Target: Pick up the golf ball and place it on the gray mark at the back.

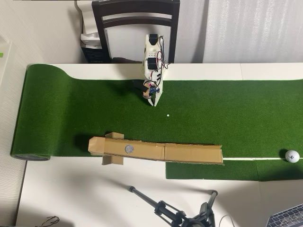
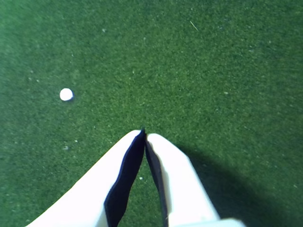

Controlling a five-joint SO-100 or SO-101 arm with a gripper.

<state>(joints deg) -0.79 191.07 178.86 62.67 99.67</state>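
The golf ball (image 1: 292, 156) lies on the green turf at the far right edge of the overhead view, white with a small dark print. The gray mark (image 1: 129, 149) is a round spot on the long brown cardboard strip (image 1: 189, 153) near the turf's front edge. My gripper (image 1: 154, 104) hangs over the turf near the back middle, far left of the ball and behind the strip. In the wrist view the gripper (image 2: 143, 133) is shut, its white fingertips meeting with nothing between them. Ball and mark are out of the wrist view.
A tiny white dot (image 1: 167, 115) sits on the turf just right of the gripper, also visible in the wrist view (image 2: 66, 94). A dark chair (image 1: 135, 19) stands behind the table. A tripod (image 1: 184, 215) and a laptop corner (image 1: 289, 217) lie at the front.
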